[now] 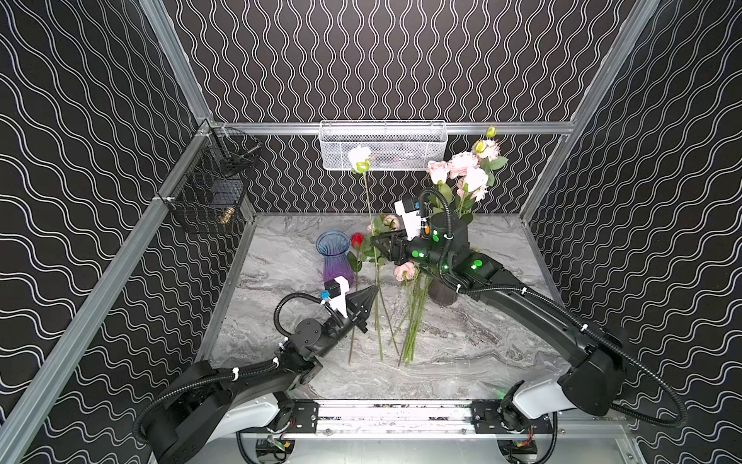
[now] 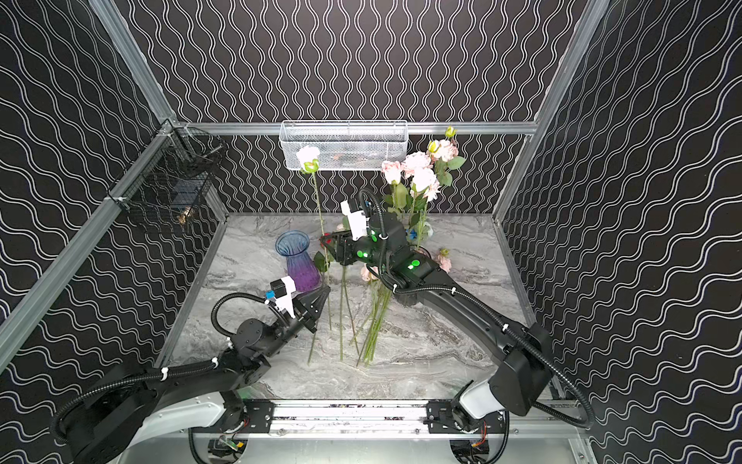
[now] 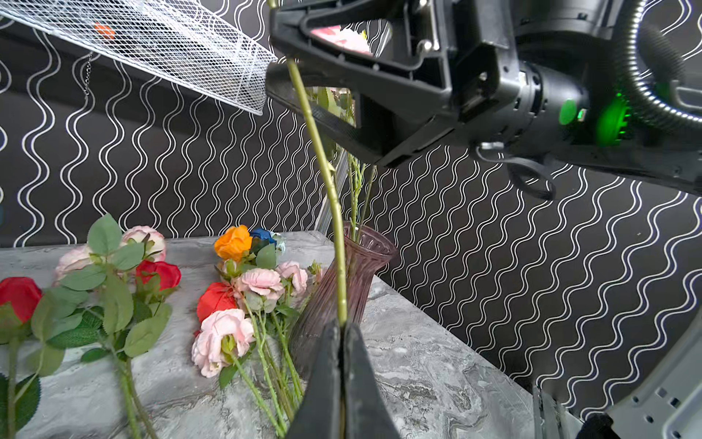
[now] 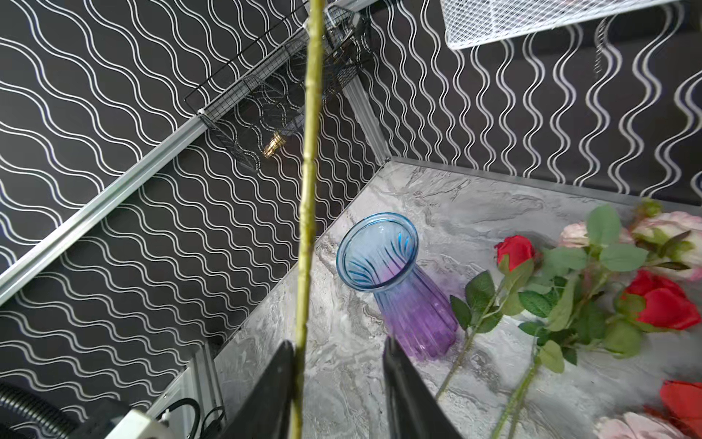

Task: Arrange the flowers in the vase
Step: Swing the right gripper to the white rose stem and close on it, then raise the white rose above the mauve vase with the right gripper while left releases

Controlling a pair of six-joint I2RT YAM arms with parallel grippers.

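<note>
Two baskets hang on black wavy-lined walls [image 1: 401, 60]: a white mesh basket [image 1: 383, 144] far, a black wire basket [image 1: 208, 189] left, above a grey marbled surface [image 1: 461, 361]. Pink, red and orange flowers [image 3: 258, 283] lie mid-surface; more pink ones stand in a dark vase [image 1: 441, 297] at right. Left fingers [image 3: 326, 365] clamp a white rose [image 1: 358, 156] upright by its stem; right fingers [image 4: 273, 384] stand apart around it, beside a blue-purple vase [image 4: 414, 308].

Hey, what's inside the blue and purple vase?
Nothing visible: the blue and purple vase shows only bare glass through its open mouth, no stems. Its floor is hidden below the narrow neck.
</note>
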